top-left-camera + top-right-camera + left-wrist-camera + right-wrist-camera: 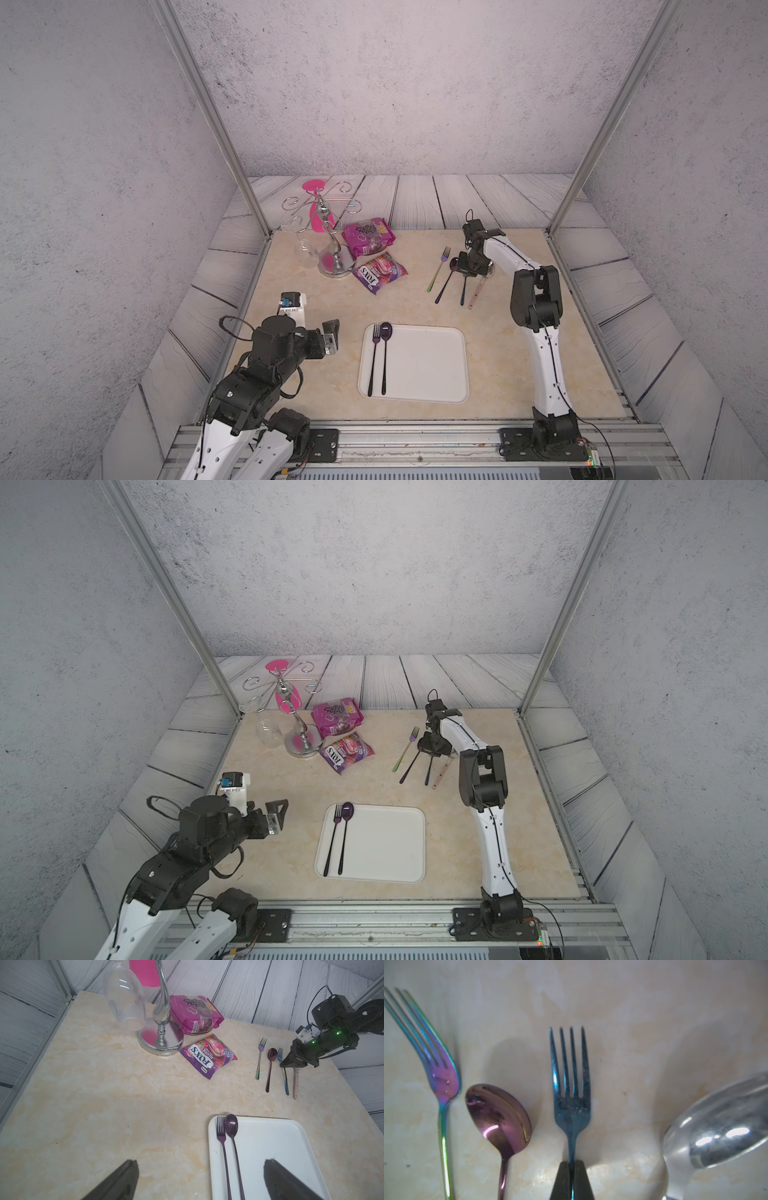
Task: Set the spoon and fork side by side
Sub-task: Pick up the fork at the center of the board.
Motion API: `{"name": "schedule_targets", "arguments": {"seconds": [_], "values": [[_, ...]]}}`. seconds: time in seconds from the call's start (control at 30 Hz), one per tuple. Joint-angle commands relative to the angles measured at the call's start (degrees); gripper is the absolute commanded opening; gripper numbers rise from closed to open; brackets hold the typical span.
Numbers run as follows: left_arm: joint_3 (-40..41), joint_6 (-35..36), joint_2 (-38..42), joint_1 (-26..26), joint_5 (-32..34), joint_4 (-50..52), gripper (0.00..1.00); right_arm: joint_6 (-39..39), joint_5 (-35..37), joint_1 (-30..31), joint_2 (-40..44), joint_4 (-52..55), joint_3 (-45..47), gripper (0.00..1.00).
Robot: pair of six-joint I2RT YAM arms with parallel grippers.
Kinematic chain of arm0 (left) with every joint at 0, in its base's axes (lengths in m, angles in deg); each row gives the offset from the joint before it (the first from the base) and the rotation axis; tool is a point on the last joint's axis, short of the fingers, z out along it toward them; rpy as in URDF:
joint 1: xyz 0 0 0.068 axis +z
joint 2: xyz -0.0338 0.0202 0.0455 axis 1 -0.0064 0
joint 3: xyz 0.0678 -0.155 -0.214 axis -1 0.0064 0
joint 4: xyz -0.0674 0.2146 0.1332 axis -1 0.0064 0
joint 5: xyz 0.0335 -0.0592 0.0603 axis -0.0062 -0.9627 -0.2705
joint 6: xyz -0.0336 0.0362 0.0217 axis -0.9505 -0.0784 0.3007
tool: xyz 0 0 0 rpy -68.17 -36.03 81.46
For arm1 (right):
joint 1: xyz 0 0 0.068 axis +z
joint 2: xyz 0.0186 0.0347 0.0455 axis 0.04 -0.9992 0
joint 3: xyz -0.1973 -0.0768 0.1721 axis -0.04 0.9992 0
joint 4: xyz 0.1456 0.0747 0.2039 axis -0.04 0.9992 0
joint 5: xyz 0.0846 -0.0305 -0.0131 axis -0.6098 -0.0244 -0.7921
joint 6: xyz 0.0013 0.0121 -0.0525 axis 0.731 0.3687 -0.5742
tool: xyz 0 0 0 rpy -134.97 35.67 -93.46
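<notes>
Presently, the right gripper [572,1164] clamps the blue fork [572,1109] at its neck; the left gripper [200,1161] stands wide open.

White tray [386,854]: dark fork [331,841], dark spoon [344,841] parallel, left side. Right end effector [430,752] low over blue fork [428,773].

My right arm [546,365] wears long white shells dotted with small dark screw holes, a thin black cable traced along each, and bulky black joint housings [536,299] between them. My left arm [245,386] is mostly black around its joints, white lower down, with loose black cable loops [222,324]. It carries a white wrist block [296,305] with a blue connector. My base plates [515,440] are black and bolted. My jaws are black tapered wedges. Small green lights [337,1033] glow near my right wrist.
</notes>
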Motion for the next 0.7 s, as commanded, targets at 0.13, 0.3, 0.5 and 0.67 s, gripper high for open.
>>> {"name": "schedule_targets", "arguments": {"seconds": [0.13,0.3,0.5,0.67], "values": [[0.46,0.39,1.03,0.08,0.49,-0.25,1.0,2.25,1.1,-0.22,4.36,-1.95,3.51,0.0],[0.5,0.48,1.4,0.1,0.68,-0.21,1.0,2.3,0.7,-0.24,12.01,-3.18,6.64,0.0],[0.42,0.11,1.58,0.09,1.3,0.09,1.0,2.24,-2.73,0.79,25.36,-5.88,17.7,0.0],[0.34,0.07,2.58,0.12,2.17,0.59,1.0,3.4,-4.52,5.21,40.27,-7.42,31.15,0.0]]}}
